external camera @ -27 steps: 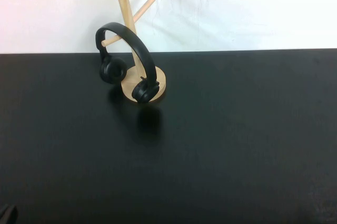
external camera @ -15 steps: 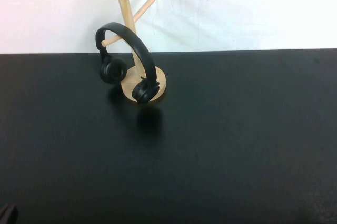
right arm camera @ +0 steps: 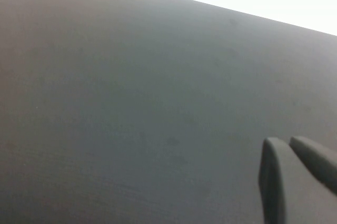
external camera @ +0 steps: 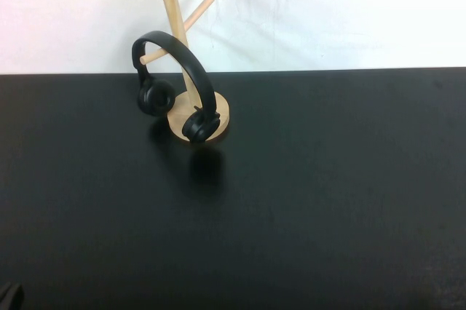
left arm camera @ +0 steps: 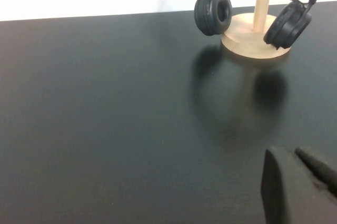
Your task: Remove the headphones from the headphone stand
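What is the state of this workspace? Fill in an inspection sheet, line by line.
Surface: matte black table, bare apart from the job's things.
Job's things: matte black over-ear headphones hang on the light wooden tree-shaped stand; headband over a lower peg, one earcup off the disc base, the other in front of it.
Clutter: nothing seen.
Grippers: left gripper low over the near table, well short of the stand, holding nothing, fingers close together. Right gripper over bare table, holding nothing, fingers close together.
Cables: nothing seen.
Surroundings: plain white wall behind the table.
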Motion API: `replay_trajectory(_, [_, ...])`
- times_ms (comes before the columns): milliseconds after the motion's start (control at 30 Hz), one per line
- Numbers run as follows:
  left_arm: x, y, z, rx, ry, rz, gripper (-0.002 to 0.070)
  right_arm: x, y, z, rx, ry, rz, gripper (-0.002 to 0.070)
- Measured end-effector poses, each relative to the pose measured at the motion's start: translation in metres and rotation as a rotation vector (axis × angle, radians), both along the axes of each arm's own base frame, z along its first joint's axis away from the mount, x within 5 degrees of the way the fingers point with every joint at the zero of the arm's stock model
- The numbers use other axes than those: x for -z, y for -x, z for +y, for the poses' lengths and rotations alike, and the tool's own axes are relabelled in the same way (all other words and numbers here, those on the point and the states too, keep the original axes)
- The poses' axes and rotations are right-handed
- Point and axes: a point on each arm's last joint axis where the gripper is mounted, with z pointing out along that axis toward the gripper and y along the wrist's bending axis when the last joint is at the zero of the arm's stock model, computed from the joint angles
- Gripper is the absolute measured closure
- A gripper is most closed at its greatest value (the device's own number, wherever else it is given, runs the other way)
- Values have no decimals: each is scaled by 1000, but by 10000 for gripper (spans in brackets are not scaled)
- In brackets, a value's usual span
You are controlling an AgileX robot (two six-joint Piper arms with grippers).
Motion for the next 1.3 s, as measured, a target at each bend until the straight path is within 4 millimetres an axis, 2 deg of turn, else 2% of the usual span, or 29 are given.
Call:
replay_trajectory(133, [-1,0,0,-1,13,-6,678,0,0,0,0,0,0,684])
replay_trajectory(300, [-3,0,-3,2,112,-14,678,0,0,0,0,0,0,684])
replay_trajectory(600, [-19,-1,-10,-19,693,-49,678,0,0,0,0,0,0,684])
replay_trajectory(700, [-23,-2,-8,-43,806,-73,678,0,0,0,0,0,0,684])
replay_trajectory(800, [-25,-3,-6,-61,848,-92,678,0,0,0,0,0,0,684])
replay_trajectory(900, [-27,-1,-8,-38,841,-78,678,0,0,0,0,0,0,684])
replay_trajectory(1067, [-67,-5,-18,52,722,9,678,0,0,0,0,0,0,684])
replay_trajectory(1233, [-100,-29,-31,138,512,288,678,0,0,0,0,0,0,684])
replay_trajectory(1300, [-104,-46,-35,161,439,415,678,0,0,0,0,0,0,684])
